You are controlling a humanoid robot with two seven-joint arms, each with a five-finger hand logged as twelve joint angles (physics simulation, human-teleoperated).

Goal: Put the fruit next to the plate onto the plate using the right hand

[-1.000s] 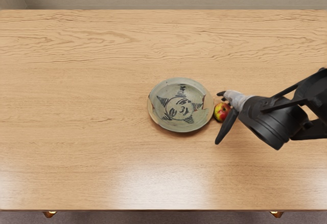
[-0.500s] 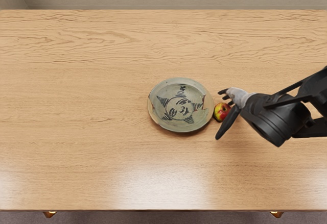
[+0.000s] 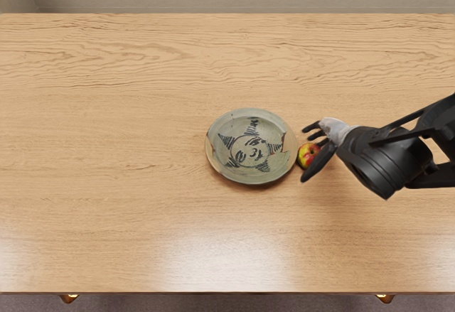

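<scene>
Your right hand (image 3: 326, 143), on a bulky black arm at the picture's right edge, has its slim dark fingers (image 3: 311, 127) spread apart, with the long thumb (image 3: 317, 164) below. The small round apple (image 3: 306, 154) lies between them, red and yellow, with a smooth skin. You cannot tell whether any fingertip touches it. The apple rests on the table (image 3: 142, 113), pale wood with wavy grain and a soft sheen, just beside the right rim of the plate (image 3: 213, 157). The plate is a shallow round ceramic, grey-green, painted with dark striped triangles.
</scene>
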